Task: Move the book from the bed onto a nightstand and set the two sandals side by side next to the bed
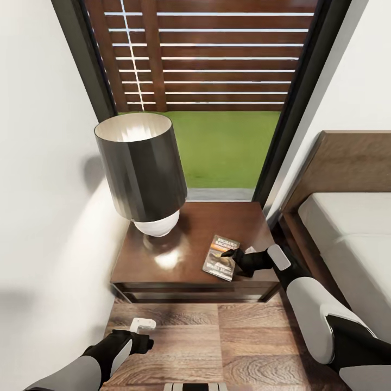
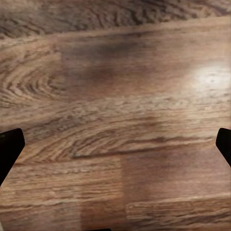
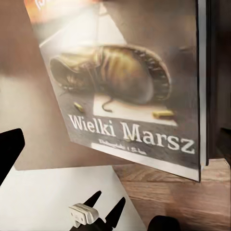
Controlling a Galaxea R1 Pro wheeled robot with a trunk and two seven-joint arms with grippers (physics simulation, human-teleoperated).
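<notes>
Grey book (image 1: 221,257) flat on nightstand (image 1: 179,255)

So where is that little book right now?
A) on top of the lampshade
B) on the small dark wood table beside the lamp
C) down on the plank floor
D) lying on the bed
B: the book lies on the small table, near its front edge, right of the lamp, with the right pincer at it.
</notes>
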